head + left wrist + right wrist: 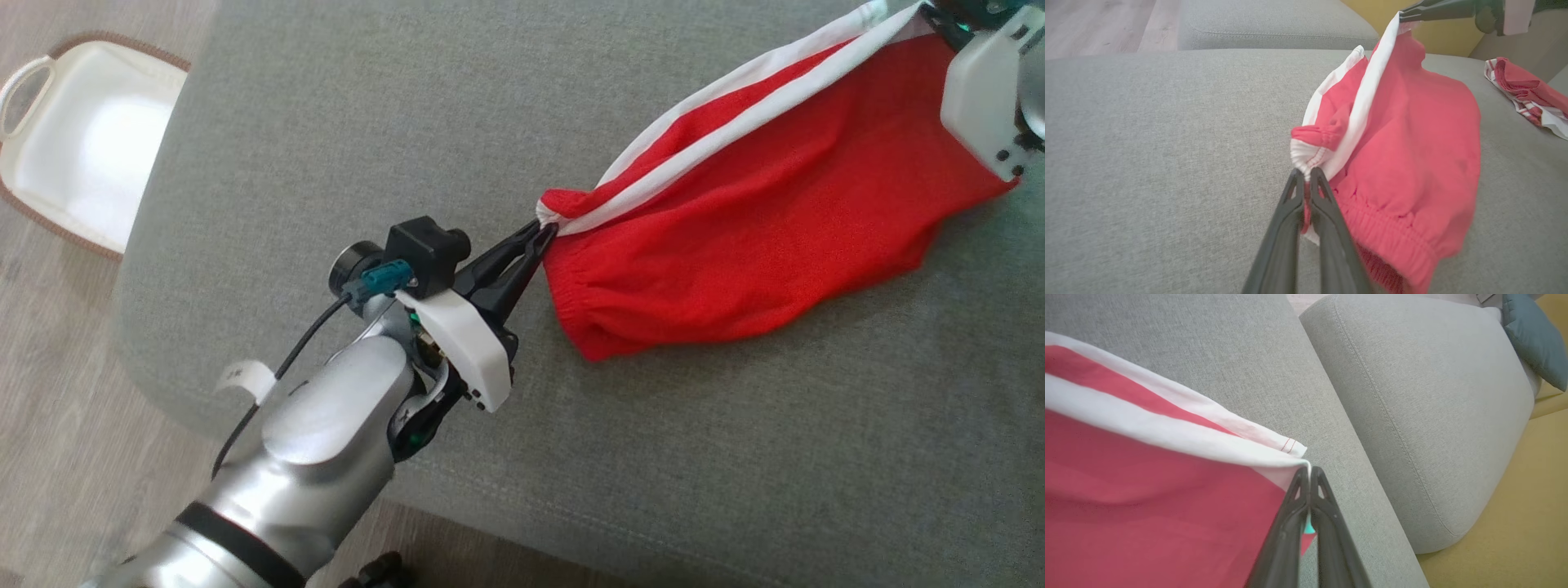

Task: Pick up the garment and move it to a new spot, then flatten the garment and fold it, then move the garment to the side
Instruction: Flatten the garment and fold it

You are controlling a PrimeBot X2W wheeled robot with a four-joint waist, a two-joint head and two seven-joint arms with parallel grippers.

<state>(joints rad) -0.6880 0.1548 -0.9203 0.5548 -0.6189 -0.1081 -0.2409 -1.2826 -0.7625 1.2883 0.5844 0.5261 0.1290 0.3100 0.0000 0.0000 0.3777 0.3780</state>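
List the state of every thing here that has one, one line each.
red shorts, stretched between both hands, sagging onto the sofa
left hand, shut on the waistband corner
right hand, shut on the white-edged hem corner
striped garment, crumpled on the sofa
white basket, on the floor, empty where visible

head: above, facing dn | L+R wrist: close along jaws | shared: garment (759,220), sofa (326,122)

Bright, soft, even daylight. Faint shadow on the sofa (735,457) under the red cloth (775,229) ahead of my jaws. My fingers (1278,261) blur near the lens.
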